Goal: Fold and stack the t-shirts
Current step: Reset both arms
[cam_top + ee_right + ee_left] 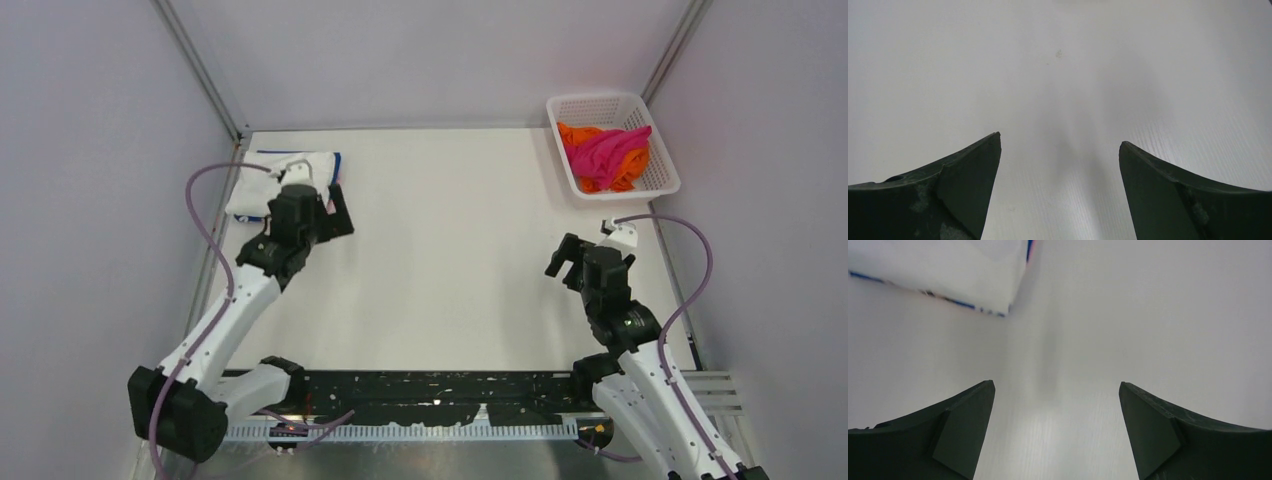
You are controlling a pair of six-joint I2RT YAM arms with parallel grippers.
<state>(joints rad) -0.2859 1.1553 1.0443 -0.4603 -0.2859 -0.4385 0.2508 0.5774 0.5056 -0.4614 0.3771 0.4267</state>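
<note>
Fingers of the right gripper stand wide apart over the bare table, holding nothing. Left gripper, farther on, also stands spread and empty, just beside the near right corner of the folded white shirt and not touching it. That shirt lies flat at the far left of the table, long axis roughly along the far edge, slightly skewed, with a blue edge on the side toward the table's middle. Judged step: fetching the next shirt. The left arm should draw away upward so no finger drags the corner. At the far right, the basket holds the magenta shirt over the orange shirt. The right gripper is better placed; pinch the magenta one alone and lift it clear of the mesh wall.
</note>
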